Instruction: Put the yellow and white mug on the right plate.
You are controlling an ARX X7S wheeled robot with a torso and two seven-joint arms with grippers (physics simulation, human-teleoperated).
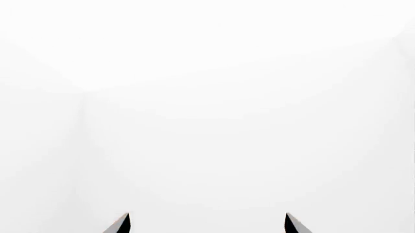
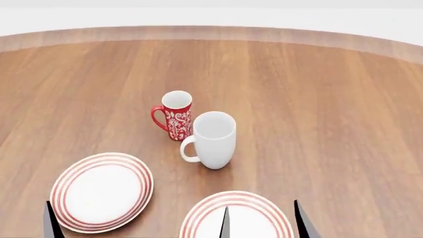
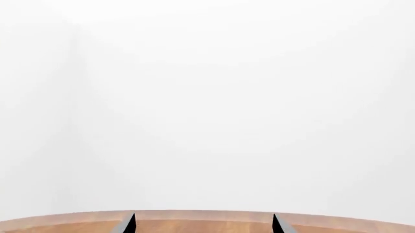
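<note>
Left wrist view: the left claw point(image 1: 207, 224) shows only two dark fingertips, set well apart with nothing between them. Everything beyond is blank white room.

Head view: the wooden surface point(image 2: 317, 99) carries a red floral mug point(image 2: 177, 116) and, just in front of it and nearly touching, a plain white mug point(image 2: 215, 134), both upright with their handles to the robot's left. The left plate point(image 2: 66, 183) lies near the front edge. The right plate point(image 2: 190, 222) sits directly under the right claw point(image 2: 263, 223), whose spread fingertips frame it, so the right arm is the nearer to that plate. The yellow and white mug is nowhere in sight. It probably stands outside this frame, so I cannot say which way it lies from either claw, and finding it looks like the first job.

Right wrist view: the right claw point(image 3: 203, 223) is open and empty, pointing across the far rim of the surface point(image 3: 65, 224) towards bare white wall.
</note>
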